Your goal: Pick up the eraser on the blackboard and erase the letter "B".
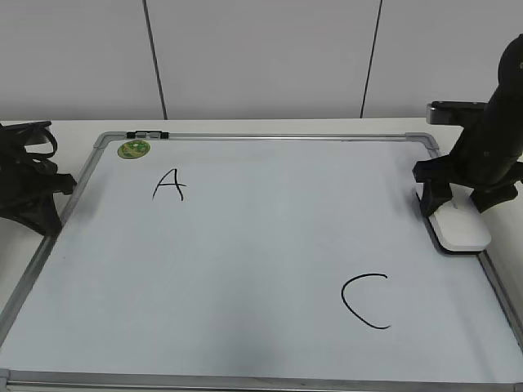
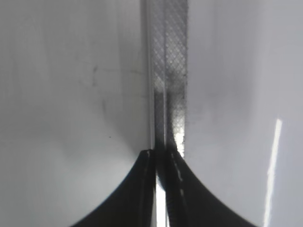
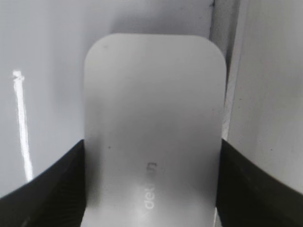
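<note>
The white eraser [image 1: 462, 230] lies flat at the blackboard's [image 1: 245, 261] right edge. My right gripper [image 1: 458, 206] is down over it. In the right wrist view the two dark fingers [image 3: 151, 189] press flush against both long sides of the eraser [image 3: 154, 109], which has grey lettering on top. No letter "B" shows anywhere on the board. Only the black "A" [image 1: 169, 185] and "C" [image 1: 365, 300] are drawn there. My left gripper [image 1: 67, 184] is shut and empty at the board's left frame. Its closed tips [image 2: 161, 156] sit over the silver frame strip [image 2: 168, 71].
A round green magnet [image 1: 134, 149] sits at the board's top left corner, near a small black clip [image 1: 147, 134] on the top frame. The board's right frame [image 3: 232, 71] runs just beside the eraser. A white wall stands behind the table.
</note>
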`<state>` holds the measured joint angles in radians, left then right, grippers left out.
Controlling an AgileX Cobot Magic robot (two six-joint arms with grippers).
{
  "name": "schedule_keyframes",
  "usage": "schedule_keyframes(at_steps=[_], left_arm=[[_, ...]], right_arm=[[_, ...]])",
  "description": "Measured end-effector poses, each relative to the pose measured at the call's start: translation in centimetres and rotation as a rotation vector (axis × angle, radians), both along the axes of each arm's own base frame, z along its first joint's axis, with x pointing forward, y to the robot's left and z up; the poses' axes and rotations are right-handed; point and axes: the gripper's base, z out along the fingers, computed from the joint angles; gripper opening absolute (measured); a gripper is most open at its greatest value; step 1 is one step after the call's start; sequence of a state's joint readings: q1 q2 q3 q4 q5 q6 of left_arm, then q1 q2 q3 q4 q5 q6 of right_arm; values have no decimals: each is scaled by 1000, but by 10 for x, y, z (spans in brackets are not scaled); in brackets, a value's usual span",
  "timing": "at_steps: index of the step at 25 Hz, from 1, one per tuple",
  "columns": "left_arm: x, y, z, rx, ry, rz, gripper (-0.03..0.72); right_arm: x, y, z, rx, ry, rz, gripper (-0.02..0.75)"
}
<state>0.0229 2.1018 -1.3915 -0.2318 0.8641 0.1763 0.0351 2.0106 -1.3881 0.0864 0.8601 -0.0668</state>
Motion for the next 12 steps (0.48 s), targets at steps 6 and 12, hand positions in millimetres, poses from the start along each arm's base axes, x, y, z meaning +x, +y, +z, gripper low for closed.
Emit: schedule_keyframes(at_steps=[6,12], left_arm=[[0,0,0,0,0,0,32],[0,0,0,0,0,0,32]], right_arm=[[4,-1,-3,-6,-32,-10,549],[5,-1,-3,-4,-45,-14,549]])
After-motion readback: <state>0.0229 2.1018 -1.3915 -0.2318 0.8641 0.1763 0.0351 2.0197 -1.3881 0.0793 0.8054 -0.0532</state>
